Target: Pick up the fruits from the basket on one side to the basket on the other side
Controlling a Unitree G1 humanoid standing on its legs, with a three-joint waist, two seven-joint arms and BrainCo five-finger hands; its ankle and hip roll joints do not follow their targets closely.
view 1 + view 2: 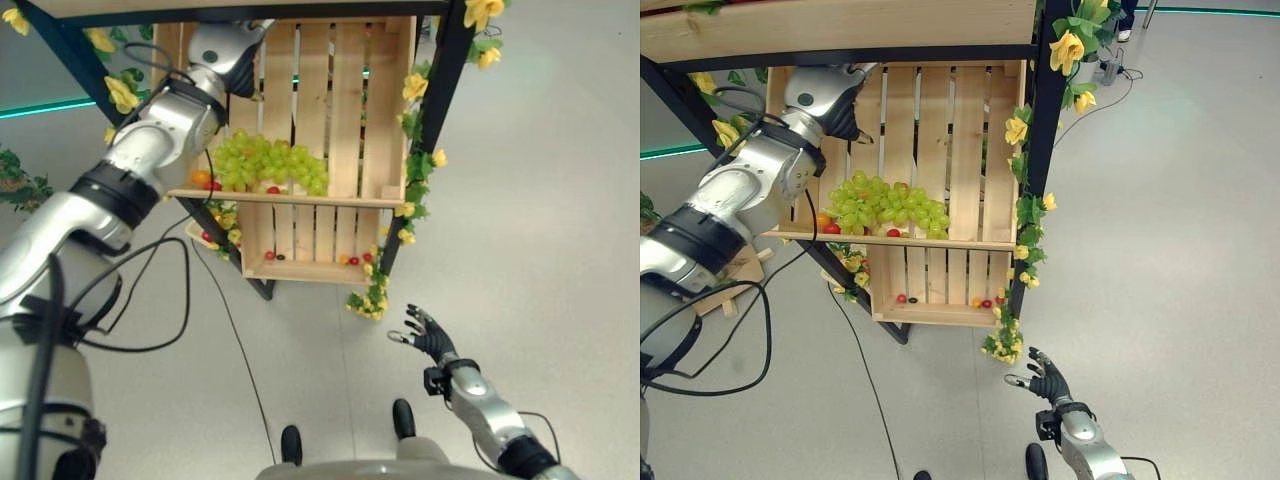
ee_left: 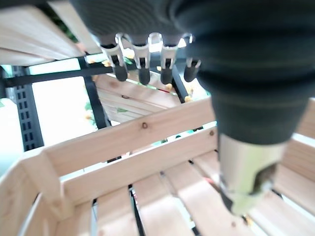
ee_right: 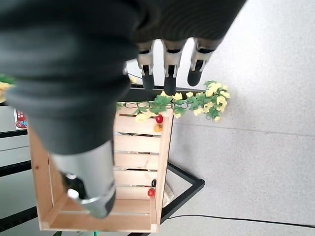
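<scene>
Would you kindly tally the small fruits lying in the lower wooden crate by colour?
Red fruits: 3
Orange fruit: 1
Dark fruit: 1
Total: 5

Black flower-trimmed rack (image 1: 447, 90); upper wooden crate (image 1: 340, 90) with green grapes (image 1: 268, 163); lower crate (image 1: 300, 245) with small fruits.

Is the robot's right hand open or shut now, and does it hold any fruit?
Open and empty. The right hand hangs over the floor with straight, spread fingers, nothing between them.
</scene>
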